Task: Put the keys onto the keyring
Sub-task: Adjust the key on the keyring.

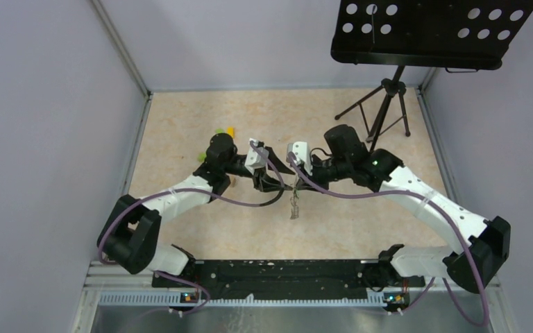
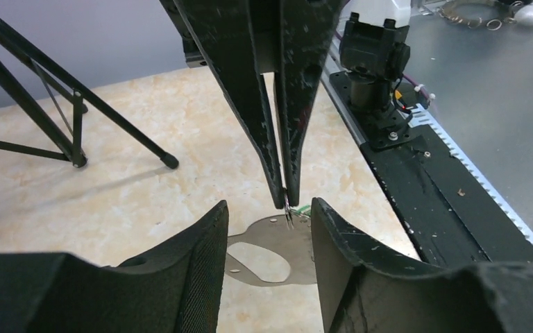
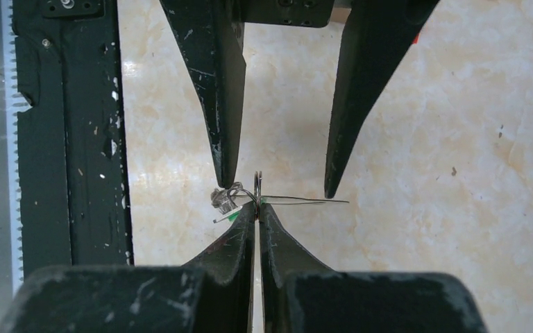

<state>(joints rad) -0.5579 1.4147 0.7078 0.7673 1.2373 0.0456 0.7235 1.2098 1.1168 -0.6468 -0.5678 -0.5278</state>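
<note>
The keys [image 3: 223,200] glint like bare metal; the right end effector [image 3: 257,210] looks matt, scuffed, possibly plastic.

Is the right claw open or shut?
Shut. In its own wrist view the right claw has its two fingers touching at the tips with no gap, nipping the thin keyring between them.

Beige marbled tbl [image 1: 180,139]; blk tripod [image 1: 391,90] stands far R; sm green/yellow bits [image 1: 230,131] mid-L

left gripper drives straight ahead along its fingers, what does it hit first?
Likely the keyring pinched in the shut right gripper, together with that gripper's tips. The left gripper is open and straddles that spot; exact depth is unclear.
</note>
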